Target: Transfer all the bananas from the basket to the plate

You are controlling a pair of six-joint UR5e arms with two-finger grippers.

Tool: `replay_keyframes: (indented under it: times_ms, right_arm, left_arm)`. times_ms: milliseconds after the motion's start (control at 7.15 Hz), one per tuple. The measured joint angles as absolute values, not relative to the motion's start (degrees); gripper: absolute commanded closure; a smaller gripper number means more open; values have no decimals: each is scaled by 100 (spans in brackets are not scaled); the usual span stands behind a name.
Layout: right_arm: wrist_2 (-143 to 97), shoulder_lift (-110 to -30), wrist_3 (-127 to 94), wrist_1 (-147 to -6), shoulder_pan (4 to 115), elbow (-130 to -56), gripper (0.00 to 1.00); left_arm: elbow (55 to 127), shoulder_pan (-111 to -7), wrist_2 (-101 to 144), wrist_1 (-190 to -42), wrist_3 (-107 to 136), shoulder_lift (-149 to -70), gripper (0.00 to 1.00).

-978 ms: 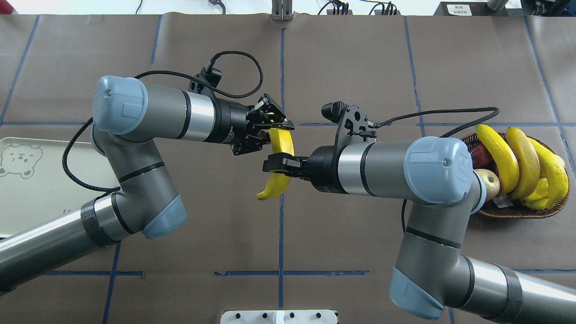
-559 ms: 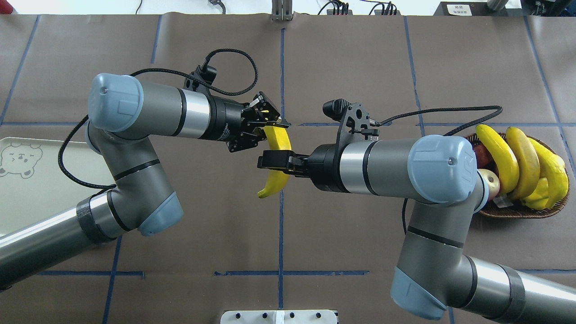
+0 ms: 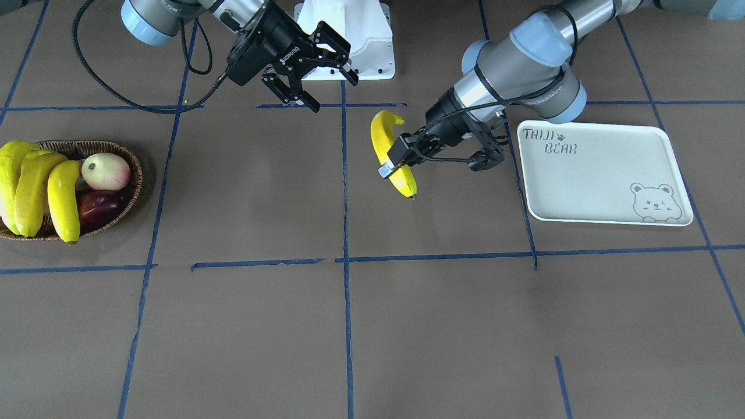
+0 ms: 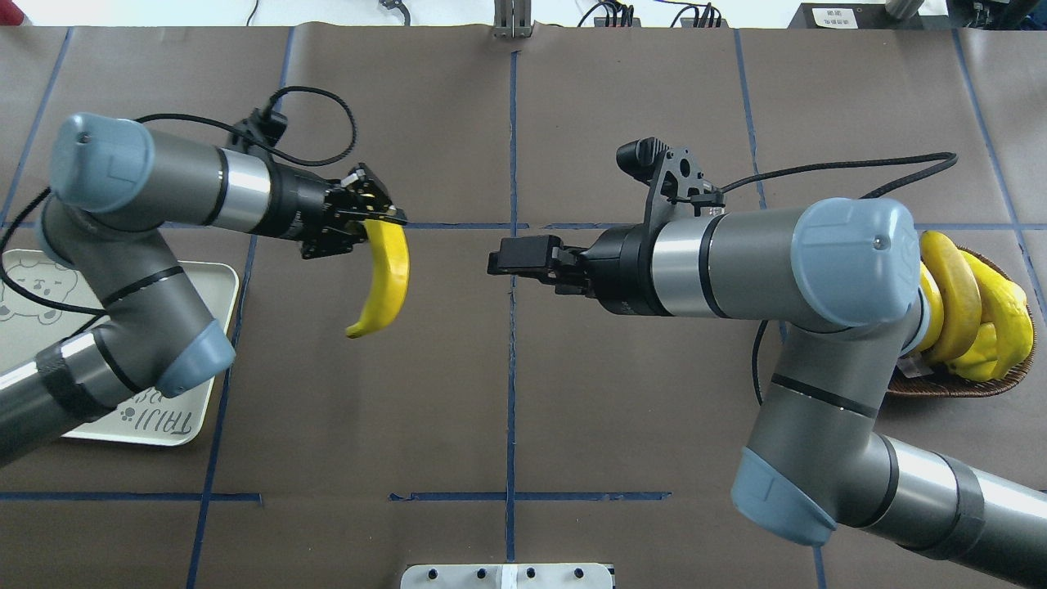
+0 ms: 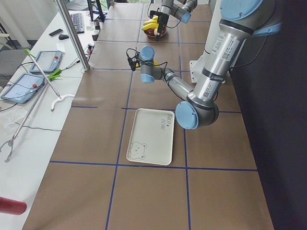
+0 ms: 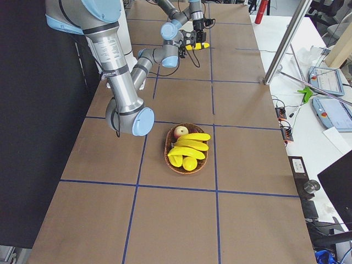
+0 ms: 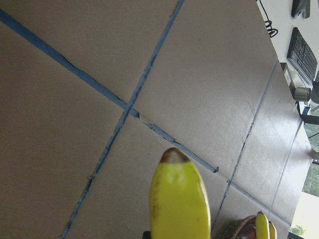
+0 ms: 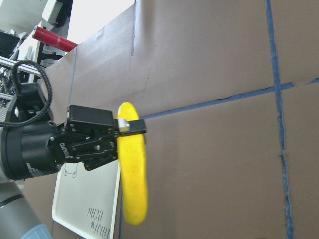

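Note:
A long yellow banana [image 4: 388, 278] hangs over the table mat, held by its upper end in my left gripper [image 4: 370, 222], which is shut on it; it also shows as banana [image 3: 389, 150] and banana [image 8: 133, 174]. It is between the table's centre line and the white plate [image 4: 208, 294], plate [image 3: 599, 174], which has nothing on it. My right gripper [image 3: 336, 95] stands open and holds nothing, a little right of the centre line as right gripper [image 4: 501, 259]. More bananas [image 3: 63, 201] lie in the wicker basket [image 3: 119, 152] at the far right.
A pink-cream apple [image 3: 105, 170], a dark red fruit [image 3: 96, 209] and stubby yellow-green fruits [image 4: 1002, 323] share the basket [image 4: 981, 386]. Blue tape lines cross the brown mat. The robot base [image 3: 349, 35] is at the near edge.
Both grippers were on the banana at the centre. My right gripper has let go and drawn back right; my left arm has carried the banana left towards the plate.

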State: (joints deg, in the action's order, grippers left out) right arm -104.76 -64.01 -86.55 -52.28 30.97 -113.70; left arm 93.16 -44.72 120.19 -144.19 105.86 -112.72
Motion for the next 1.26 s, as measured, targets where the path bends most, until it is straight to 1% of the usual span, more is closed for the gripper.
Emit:
replay_keyframes:
  times_ms: [280, 559, 699, 978, 1258]
  right_arm:
    - [-11140, -6583, -8522, -5590, 3662, -11465, 0]
    - [-11918, -6657, -7809, -6433, 4322, -11503, 0]
    - [-12081, -6728, -7453, -6702, 4506, -11509, 0]
    - [-12225, -6852, -6981, -7032, 4741, -11519, 0]
    - [-12257, -6914, -6862, -7125, 4794, -11519, 0]
  left_arm:
    - [9351, -5349, 12589, -14342, 8987, -10097, 100]
    - [9284, -5741, 12610, -14335, 7071, -8875, 100]
    - [9239, -5830, 12492, -14335, 6557, -8492, 100]
    - [9067, -5893, 12373, -14341, 6122, -8180, 100]
    - [8821, -5918, 12281, -14360, 5852, -8109, 100]
